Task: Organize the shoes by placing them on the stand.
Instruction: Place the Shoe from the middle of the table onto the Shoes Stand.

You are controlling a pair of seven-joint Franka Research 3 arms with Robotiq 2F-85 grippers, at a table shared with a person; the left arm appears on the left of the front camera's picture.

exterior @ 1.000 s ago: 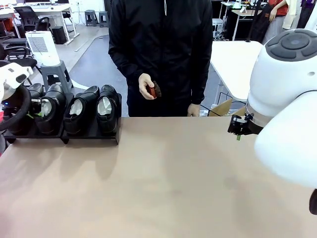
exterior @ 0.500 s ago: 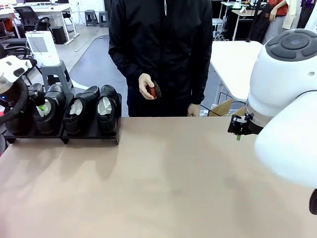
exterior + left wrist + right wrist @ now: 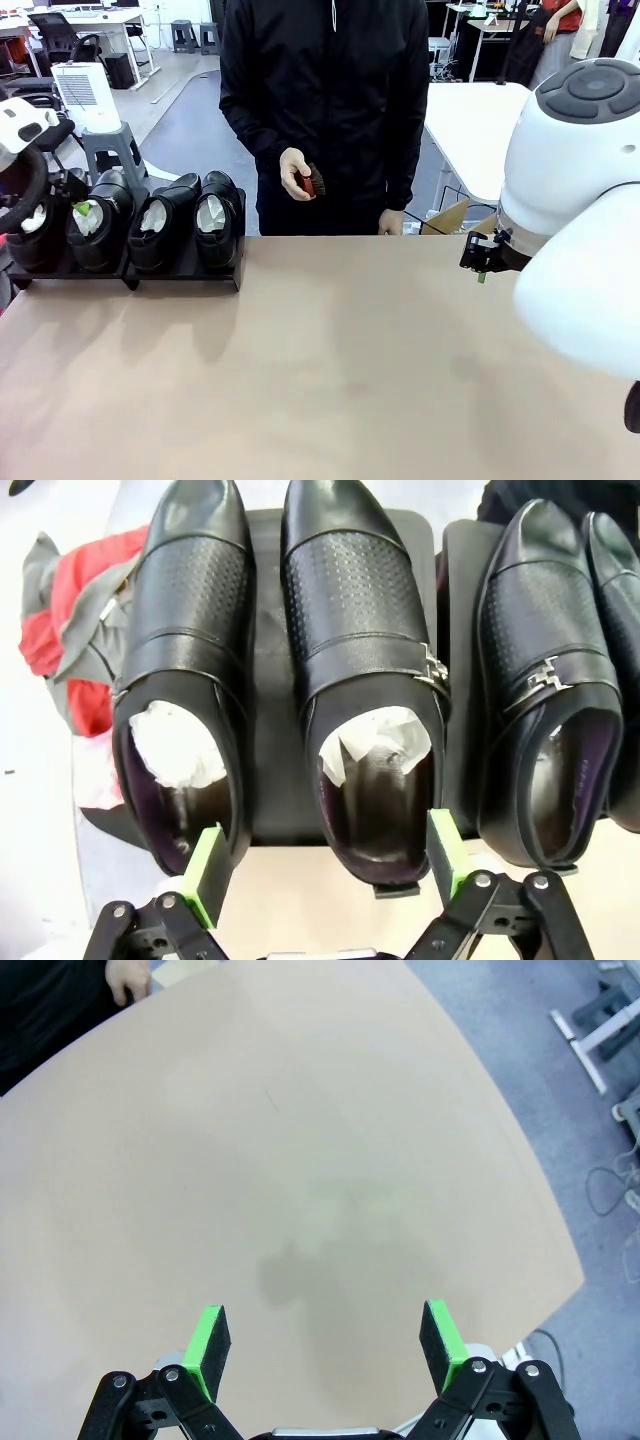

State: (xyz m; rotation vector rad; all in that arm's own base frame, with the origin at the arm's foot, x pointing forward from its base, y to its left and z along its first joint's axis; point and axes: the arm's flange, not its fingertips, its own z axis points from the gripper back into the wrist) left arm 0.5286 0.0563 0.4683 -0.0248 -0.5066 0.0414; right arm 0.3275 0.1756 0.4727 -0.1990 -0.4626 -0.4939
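**Four shoes lined up on the stand**

Four shoes (image 3: 150, 228) side by side on the stand (image 3: 185, 274), at the far left corner of the counter (image 3: 340, 350), toes toward the person, paper-stuffed openings toward the robot. Packed tight, sides nearly touching, presumably so all four fit across the two adjoining sections. Task judged complete as things lie.

Left gripper (image 3: 325, 865) released, jaws wide, straddling the heel of the second shoe from the left (image 3: 365, 670) without touching it. Right gripper (image 3: 325, 1345) likewise spread and empty, over bare counter well apart from the stand.

Small reddish-brown brush (image 3: 310, 183) in the person's hand (image 3: 297, 174), off the counter.
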